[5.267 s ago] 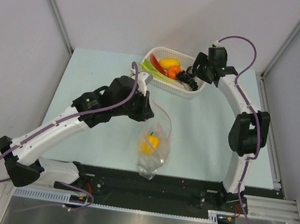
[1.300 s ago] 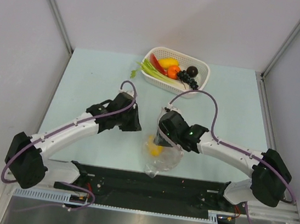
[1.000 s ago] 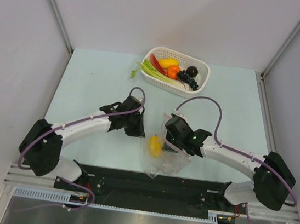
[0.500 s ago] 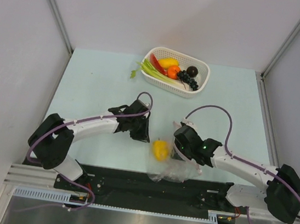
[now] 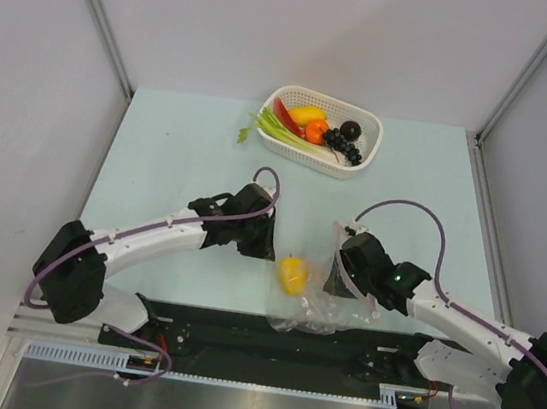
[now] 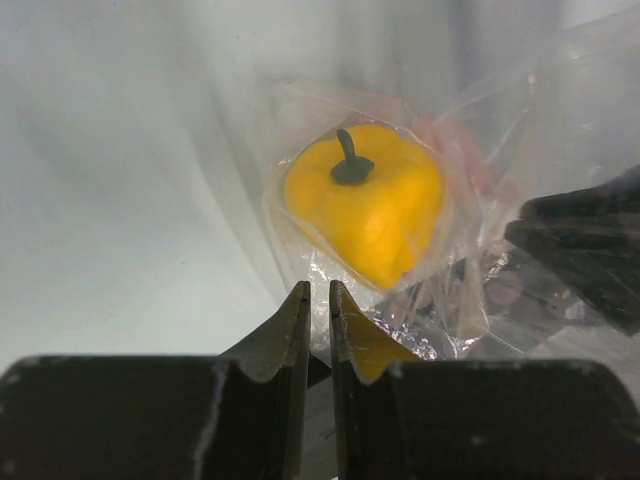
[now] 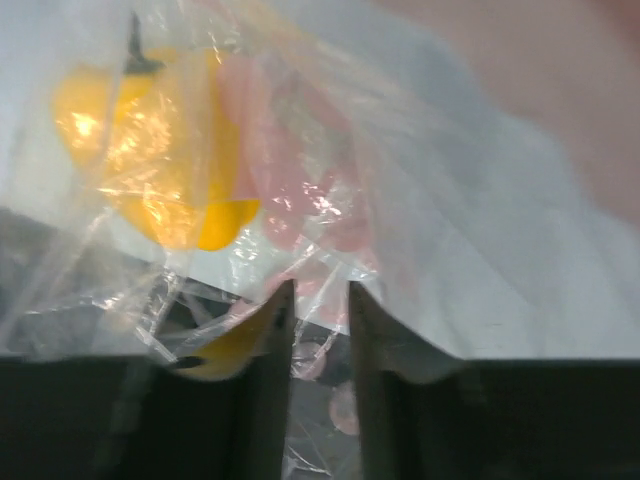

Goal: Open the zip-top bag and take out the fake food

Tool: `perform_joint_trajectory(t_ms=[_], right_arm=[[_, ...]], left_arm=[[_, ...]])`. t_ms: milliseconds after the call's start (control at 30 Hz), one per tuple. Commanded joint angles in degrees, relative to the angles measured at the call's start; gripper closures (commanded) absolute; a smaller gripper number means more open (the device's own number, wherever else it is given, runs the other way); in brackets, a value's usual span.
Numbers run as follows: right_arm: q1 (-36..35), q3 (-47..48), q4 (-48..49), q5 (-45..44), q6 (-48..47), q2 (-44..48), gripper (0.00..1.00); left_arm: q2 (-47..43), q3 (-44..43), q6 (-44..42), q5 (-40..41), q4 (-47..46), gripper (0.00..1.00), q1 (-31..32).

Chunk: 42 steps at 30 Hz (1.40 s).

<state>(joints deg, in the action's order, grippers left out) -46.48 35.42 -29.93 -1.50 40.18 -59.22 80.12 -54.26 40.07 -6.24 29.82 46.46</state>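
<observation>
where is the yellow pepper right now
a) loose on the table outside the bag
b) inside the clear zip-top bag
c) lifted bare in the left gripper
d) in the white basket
b, since the yellow pepper is seen through the crinkled film of the zip-top bag in both wrist views.

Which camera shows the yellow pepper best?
The left wrist view: the pepper is large and sharp, stem showing. From above it is a small yellow blob; the right wrist view blurs it behind the bag.
</observation>
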Motion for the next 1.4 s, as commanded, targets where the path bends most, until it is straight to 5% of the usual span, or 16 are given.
perform_joint_trajectory(t_ms=[0,333,733,1367], right_arm=[[-0.19,-2.98,6.36,5.78,-3.36,-0.18,0.76],[-3.09,-3.34,27.46,16.61,-0.72,-13.37,0.81],[-1.95,-3.34,32.13,12.22,0.42,-10.82,0.36],[0.6,-3.25,38.98,4.57,1.83,-24.71,0.01]], left_arm=[[0.12,-0.23,1.05,-1.93,-1.26,0.84,0.3],[11.11,-2.87,0.44,-1.76,-4.5,0.87,1.44],[13.92,0.29,0.27,-3.16,-6.71,0.88,2.32],[15.77,1.87,0.88,-5.27,-8.9,0.91,4.87]])
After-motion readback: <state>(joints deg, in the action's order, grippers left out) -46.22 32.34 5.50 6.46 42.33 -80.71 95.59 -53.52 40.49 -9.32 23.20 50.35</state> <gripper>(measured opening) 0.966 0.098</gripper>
